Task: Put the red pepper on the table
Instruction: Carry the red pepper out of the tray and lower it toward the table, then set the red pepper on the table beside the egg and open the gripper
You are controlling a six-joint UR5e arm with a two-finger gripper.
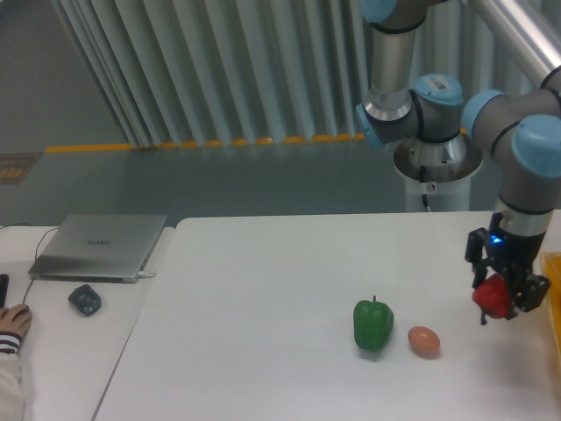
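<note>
The red pepper (492,298) is small and glossy, with its dark stem pointing down. My gripper (500,295) is shut on it and holds it well above the white table (263,307), near the table's right side. The black fingers (476,263) flank the pepper on both sides. The pepper hangs to the right of the egg-shaped thing and the green pepper.
A green bell pepper (372,324) stands on the table with an orange-brown egg-shaped thing (423,341) just right of it. A yellow object (554,289) sits at the right edge. A lower desk on the left holds a laptop (101,247), a dark mouse (85,300) and a person's hand (12,323).
</note>
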